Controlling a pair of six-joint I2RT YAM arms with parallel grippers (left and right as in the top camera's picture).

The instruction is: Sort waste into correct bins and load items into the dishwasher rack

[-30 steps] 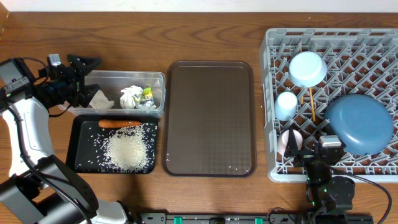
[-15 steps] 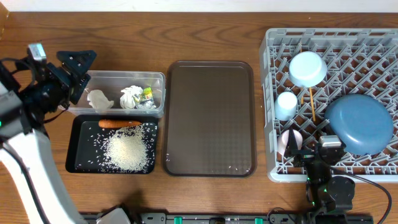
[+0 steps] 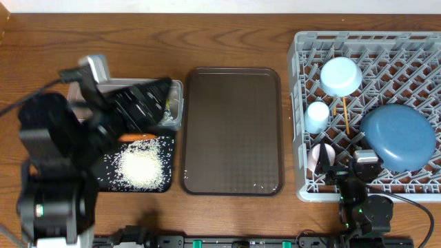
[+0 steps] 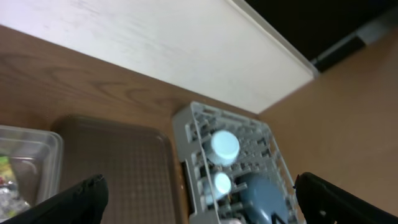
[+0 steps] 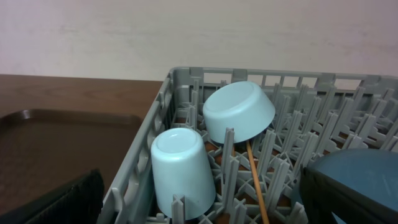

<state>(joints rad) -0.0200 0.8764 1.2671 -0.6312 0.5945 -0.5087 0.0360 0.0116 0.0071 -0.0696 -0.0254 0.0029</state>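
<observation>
Big grey rack (image 3: 298,103) is loaded: blue plate (image 3: 400,134) propped between pegs, small cup (image 3: 318,116) upended, I'd guess to drain. Rice (image 3: 141,167) and carrot (image 3: 138,137) share the black tray (image 3: 169,182). Left gripper (image 4: 200,183) hangs high, jaws wide apart and empty. Right gripper (image 5: 199,186) sits at the rack's edge, also spread wide, holding nothing.

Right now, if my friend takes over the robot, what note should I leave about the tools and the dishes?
Left tool: open, empty, raised over the clear tub.
Right tool: open, empty, at the near edge of the rack.
Done: blue plate, light blue cup, white cup and bowl sit in the rack.
Rice and carrot lie in the black tray.
Tub contents are mostly hidden by the left arm.
Left: probably nothing; check the tub.
</observation>
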